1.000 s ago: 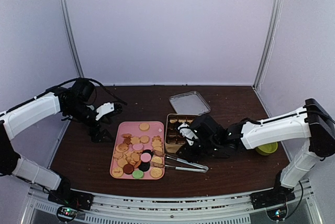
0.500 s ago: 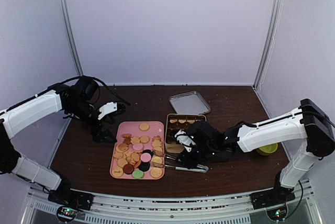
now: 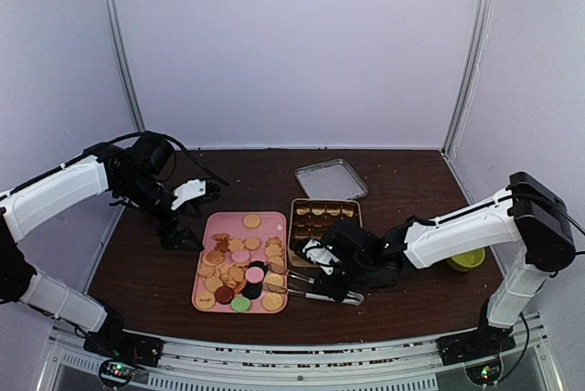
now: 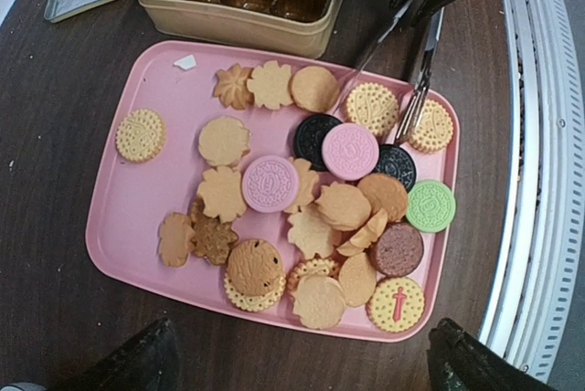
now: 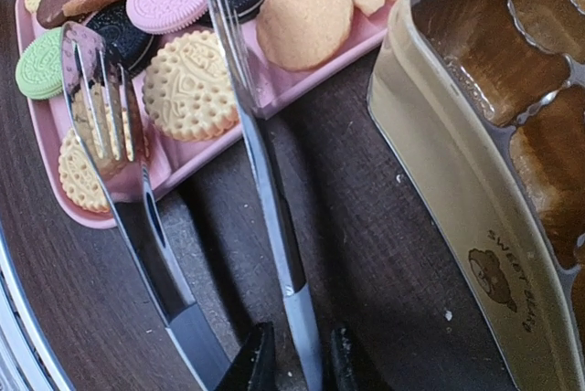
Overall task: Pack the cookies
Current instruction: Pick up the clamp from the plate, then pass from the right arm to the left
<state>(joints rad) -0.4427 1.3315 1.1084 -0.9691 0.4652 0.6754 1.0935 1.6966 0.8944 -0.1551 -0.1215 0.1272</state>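
The cookies [image 3: 239,263] lie heaped on a pink tray [image 3: 206,227]: tan rounds and flower shapes, some pink, black, dark red and green. The left wrist view looks straight down on the cookies [image 4: 315,190] and the tray [image 4: 137,199]. My left gripper [image 3: 196,192] hovers wide open above the tray's left edge, and from its own camera the left gripper [image 4: 306,364] holds nothing. Metal tongs [image 3: 324,289] lie with their tips over the tray's right end. My right gripper [image 5: 304,359] has closed around one arm of the tongs [image 5: 247,135], near the handle end.
A gold tin [image 3: 294,227] lined with brown paper cups stands right of the tray, its wall [image 5: 439,199] close beside the tongs. Its clear lid [image 3: 331,179] lies behind it. A yellow-green object [image 3: 468,260] sits at the far right by the right arm.
The right gripper has come down and slightly nearer the front edge from beside the tin to the tongs, and its fingers have narrowed around one arm. The left arm has barely moved.
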